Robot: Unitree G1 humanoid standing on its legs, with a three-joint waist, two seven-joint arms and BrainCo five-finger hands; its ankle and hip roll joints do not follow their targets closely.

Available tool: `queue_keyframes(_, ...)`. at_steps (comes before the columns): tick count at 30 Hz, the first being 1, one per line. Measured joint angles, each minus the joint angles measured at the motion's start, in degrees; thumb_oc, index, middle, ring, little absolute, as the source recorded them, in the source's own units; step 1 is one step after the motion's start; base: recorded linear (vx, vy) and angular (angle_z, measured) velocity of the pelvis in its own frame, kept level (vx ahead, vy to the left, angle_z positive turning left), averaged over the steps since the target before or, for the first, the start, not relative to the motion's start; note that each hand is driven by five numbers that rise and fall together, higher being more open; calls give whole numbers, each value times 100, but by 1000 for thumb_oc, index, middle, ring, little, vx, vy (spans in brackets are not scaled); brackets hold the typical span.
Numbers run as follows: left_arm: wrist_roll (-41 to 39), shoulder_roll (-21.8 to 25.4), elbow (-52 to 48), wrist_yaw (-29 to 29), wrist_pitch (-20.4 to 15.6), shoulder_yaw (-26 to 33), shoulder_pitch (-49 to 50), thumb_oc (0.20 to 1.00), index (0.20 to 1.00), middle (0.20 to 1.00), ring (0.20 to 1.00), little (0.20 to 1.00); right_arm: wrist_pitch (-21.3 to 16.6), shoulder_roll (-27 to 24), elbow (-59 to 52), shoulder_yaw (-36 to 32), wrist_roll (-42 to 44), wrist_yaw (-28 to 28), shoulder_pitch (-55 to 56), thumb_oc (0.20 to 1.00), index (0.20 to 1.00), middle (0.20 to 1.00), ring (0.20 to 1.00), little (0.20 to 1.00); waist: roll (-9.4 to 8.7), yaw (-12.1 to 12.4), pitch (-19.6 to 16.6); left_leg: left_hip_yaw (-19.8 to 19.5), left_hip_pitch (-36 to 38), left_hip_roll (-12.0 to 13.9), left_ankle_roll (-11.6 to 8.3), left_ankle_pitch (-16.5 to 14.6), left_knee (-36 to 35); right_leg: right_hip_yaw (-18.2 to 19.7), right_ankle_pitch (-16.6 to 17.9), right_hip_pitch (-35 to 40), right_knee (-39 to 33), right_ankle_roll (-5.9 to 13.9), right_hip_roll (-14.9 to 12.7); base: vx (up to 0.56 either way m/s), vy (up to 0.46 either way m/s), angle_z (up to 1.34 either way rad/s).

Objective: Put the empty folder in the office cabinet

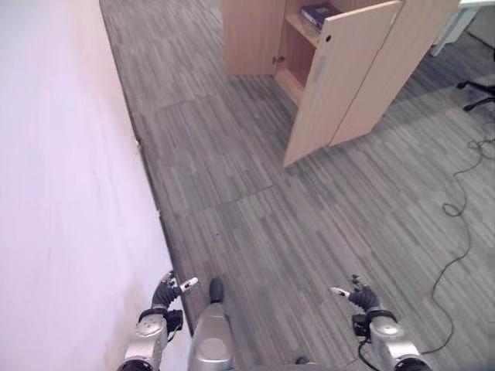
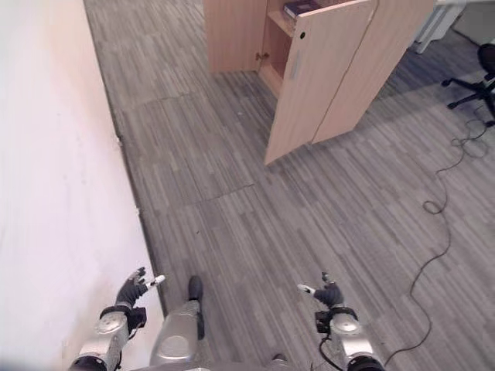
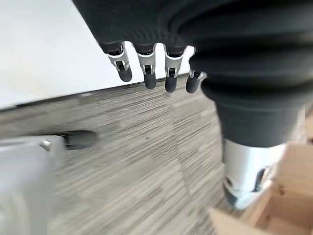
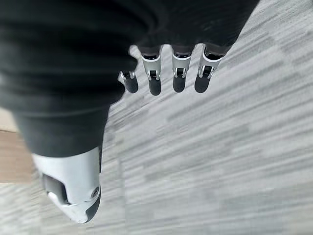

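A light wooden office cabinet (image 1: pixel 251 35) stands on the far side of the grey floor, one door (image 1: pixel 340 81) swung open toward me. On its upper shelf lies a dark blue folder (image 1: pixel 318 13). My left hand (image 1: pixel 165 292) hangs low at the lower left beside the white wall, fingers relaxed and holding nothing. My right hand (image 1: pixel 359 296) hangs at the lower right, also open and empty. Both are far from the cabinet. In the wrist views the fingers (image 3: pixel 146 68) of the left hand and the fingers (image 4: pixel 178 73) of the right hand point at bare floor.
A white wall (image 1: pixel 62 193) runs along my left side. Grey striped carpet (image 1: pixel 309 224) lies between me and the cabinet. A thin black cord (image 1: pixel 456 232) trails over the floor at the right, near an office chair base (image 1: pixel 478 86).
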Motion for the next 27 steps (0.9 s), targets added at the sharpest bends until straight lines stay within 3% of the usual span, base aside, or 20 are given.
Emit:
queue_keyframes(3, 2, 226, -9, -2, 7, -14, -65, 1000, 1000, 1000, 1000, 1000, -20, 206, 222, -2, -4, 0, -204, 1000, 1000, 1000, 1000, 1000, -183, 107, -110, 77, -44, -24, 144, -332, 386, 159, 365, -40, 79, 108, -122, 299, 288, -16)
queue_keyframes(4, 8, 343, 43, -21, 5, -50, -209, 1000, 1000, 1000, 1000, 1000, 8, 219, 464, -4, -9, 16, -366, 1000, 1000, 1000, 1000, 1000, -241, 105, -154, 145, 61, -170, 220, -517, 299, 141, 531, -242, 595, 224, -203, 294, 409, 35)
queue_keyframes(5, 6, 371, 43, -10, 2, -12, -109, 1000, 1000, 1000, 1000, 1000, 2, 234, 625, 58, -8, 0, -183, 1000, 1000, 1000, 1000, 1000, -265, 114, -279, 84, 425, -326, 336, -496, -108, 142, 880, -603, 1653, 594, -476, 371, 515, 45)
queue_keyframes(6, 13, 386, -4, -18, -16, -2, -135, 1000, 1000, 1000, 1000, 1000, 28, 255, 630, 66, -11, 37, -173, 1000, 1000, 1000, 1000, 1000, -381, 159, -315, 113, 490, -440, 416, -584, -103, 203, 1180, -769, 1906, 733, -475, 455, 592, 44)
queue_keyframes(7, 12, 332, 110, -55, -4, 14, -89, 1000, 1000, 1000, 1000, 1000, 6, 189, 560, 148, -12, 60, -164, 1000, 1000, 1000, 1000, 1000, -251, 130, -218, 470, 513, -532, 661, -916, 286, 558, 1760, -1106, 2724, 923, -550, 442, 450, 75)
queue_keyframes(8, 9, -39, 65, -6, 43, 38, -26, 1000, 1000, 1000, 1000, 1000, -71, 9, 420, -89, -25, 86, -41, 1000, 1000, 1000, 1000, 1000, 88, -140, -161, 615, 960, -764, 1062, -1221, -201, 652, 2443, -1783, 4460, 644, -637, 334, 236, 104)
queue_keyframes(9, 9, -40, 53, 7, 52, -81, -20, 1000, 1000, 1000, 1000, 1000, -19, 214, 635, -301, -10, 52, -39, 1000, 1000, 1000, 1000, 1000, 82, -225, -123, 610, 1131, -857, 1101, -1154, -338, 652, 2436, -2186, 5321, 653, -687, 500, 195, 130)
queue_keyframes(10, 15, -78, -23, -35, 53, -232, 31, 1000, 1000, 1000, 1000, 1000, 62, 243, 674, -240, -11, 71, 72, 1000, 1000, 1000, 1000, 1000, 223, -196, -182, 459, 1274, -815, 972, -1076, -519, 639, 2163, -2734, 5859, 898, -444, 389, 107, 103)
queue_keyframes(11, 14, -84, -280, -35, 49, -269, 182, 1000, 1000, 1000, 1000, 1000, 41, 209, 545, -255, -10, 141, 110, 1000, 1000, 1000, 1000, 1000, 445, -232, -85, 201, 1676, -821, 863, -1016, -892, 194, 670, -3294, 5048, 841, -213, 473, 33, 96)
queue_keyframes(12, 13, -51, -297, -34, 55, -267, 173, 1000, 1000, 1000, 1000, 1000, 46, 160, 574, -292, -8, 126, 40, 1000, 1000, 1000, 1000, 1000, 435, -330, -39, 155, 1830, -846, 779, -967, -943, -134, 470, -3360, 4453, 672, -223, 355, -5, 88)
queue_keyframes(13, 13, 44, -300, -42, 56, -271, 236, 1000, 1000, 1000, 1000, 1000, 63, 136, 578, -282, -9, 123, 13, 1000, 1000, 1000, 1000, 1000, 455, -362, -26, 104, 1946, -854, 637, -1034, -887, -235, 612, -3439, 4026, 452, -118, 563, -61, 108)
queue_keyframes(14, 16, 226, -367, -43, 46, -289, 334, 1000, 1000, 1000, 1000, 1000, 36, 87, 560, -294, -3, 128, 140, 1000, 1000, 1000, 1000, 1000, 468, -484, -150, -67, 2179, -877, 550, -1096, -998, -781, 476, -3447, 2975, 102, -158, 350, -62, 108)
queue_keyframes(16, 23, 401, -516, -47, 4, -296, 361, 1000, 1000, 1000, 1000, 1000, 23, -64, 592, -406, 8, 118, 188, 1000, 1000, 1000, 1000, 1000, 446, -623, -193, -221, 2499, -920, 471, -1169, -1311, -944, 547, -3467, 2097, 175, -149, 259, -96, 121)
queue_keyframes(17, 28, 589, -525, -51, -4, -302, 378, 1000, 1000, 1000, 1000, 1000, 47, -81, 675, -663, 69, 61, 259, 1000, 1000, 1000, 1000, 1000, 395, -647, -183, -424, 2866, -926, 310, -1264, -1436, -1032, 865, -3467, 1384, -71, -121, 289, -123, 100)
queue_keyframes(19, 80, 624, -489, -62, 10, -287, 606, 1000, 1000, 1000, 1000, 1000, 51, -87, 828, -785, 106, 10, 333, 1000, 1000, 1000, 1000, 1000, 283, -685, -360, -504, 3205, -944, 8, -1465, -1488, -1510, 924, -3269, 960, -112, -79, 272, -107, 66)
queue_keyframes(20, 83, 594, -468, -68, 20, -299, 672, 1000, 1000, 1000, 1000, 1000, 60, -95, 866, -887, 106, -5, 414, 1000, 1000, 1000, 1000, 1000, 244, -668, -378, -527, 3381, -916, -149, -1609, -1369, -1479, 1661, -3151, 989, -779, -58, 285, -92, -10)
queue_keyframes(21, 126, 428, -436, -165, 54, -378, 795, 1000, 1000, 1000, 1000, 1000, 49, -141, 783, -885, 106, -15, 259, 1000, 1000, 1000, 1000, 1000, 366, -596, -342, -280, 2989, -625, -306, -1797, -301, -1277, 1506, -2995, 812, -1137, 200, 397, -91, -42)
queue_keyframes(24, 129, 287, -561, -222, 52, -436, 572, 1000, 1000, 1000, 1000, 1000, 51, -323, 827, -930, 106, -19, 140, 1000, 1000, 1000, 1000, 1000, 586, -708, -225, -358, 2974, -567, -237, -1743, -1310, -1155, 1342, -2379, 323, -1043, 646, 384, -124, -52)
queue_keyframes(25, 128, 253, -607, -256, 37, -446, 548, 1000, 1000, 1000, 1000, 1000, 40, -396, 822, -953, 109, -20, 119, 1000, 1000, 1000, 1000, 1000, 801, -755, -237, -450, 3001, -471, -60, -1438, -1259, -1128, 1110, -2285, 425, -964, 856, 235, -158, -79)
queue_keyframes(27, 126, 258, -642, -264, 48, -498, 484, 1000, 1000, 1000, 1000, 1000, 20, -465, 754, -962, 115, -20, 125, 1000, 1000, 1000, 1000, 1000, 1096, -884, -331, -188, 2957, -218, -76, -1531, -1134, -1475, 809, -2305, 754, -853, 915, 78, -118, -61)
